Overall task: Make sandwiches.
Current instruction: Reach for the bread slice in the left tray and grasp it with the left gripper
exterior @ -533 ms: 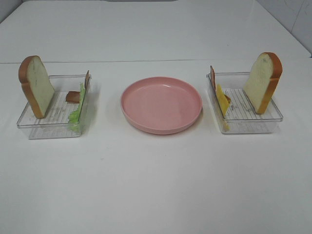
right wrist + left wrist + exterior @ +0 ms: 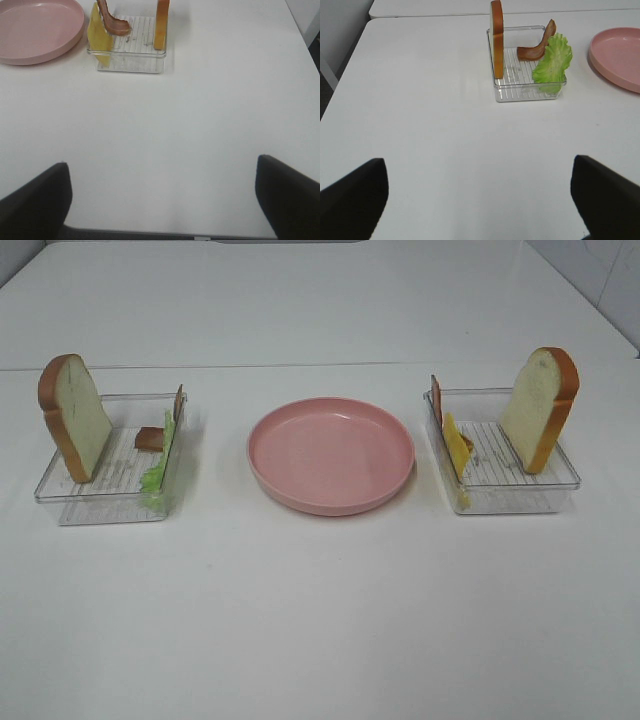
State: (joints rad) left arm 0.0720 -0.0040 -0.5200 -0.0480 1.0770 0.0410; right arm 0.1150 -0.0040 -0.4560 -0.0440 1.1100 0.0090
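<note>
No assembled sandwiches are in view, only loose parts. In the left clear tray (image 2: 100,502) a bread slice (image 2: 75,418) stands upright, with lettuce (image 2: 160,465) and a bacon strip (image 2: 150,437) leaning on the opposite wall. The right clear tray (image 2: 520,498) holds another upright bread slice (image 2: 542,405), yellow cheese (image 2: 456,450) and bacon (image 2: 436,398). My left gripper (image 2: 480,200) is open, well short of its tray (image 2: 525,95). My right gripper (image 2: 162,200) is open too, far back from its tray (image 2: 130,65). Neither arm shows in the exterior high view.
A round pink plate (image 2: 330,453) lies between the two trays with nothing on it. The white table (image 2: 320,620) stretches bare toward the near edge. A seam (image 2: 300,365) crosses the table behind the trays.
</note>
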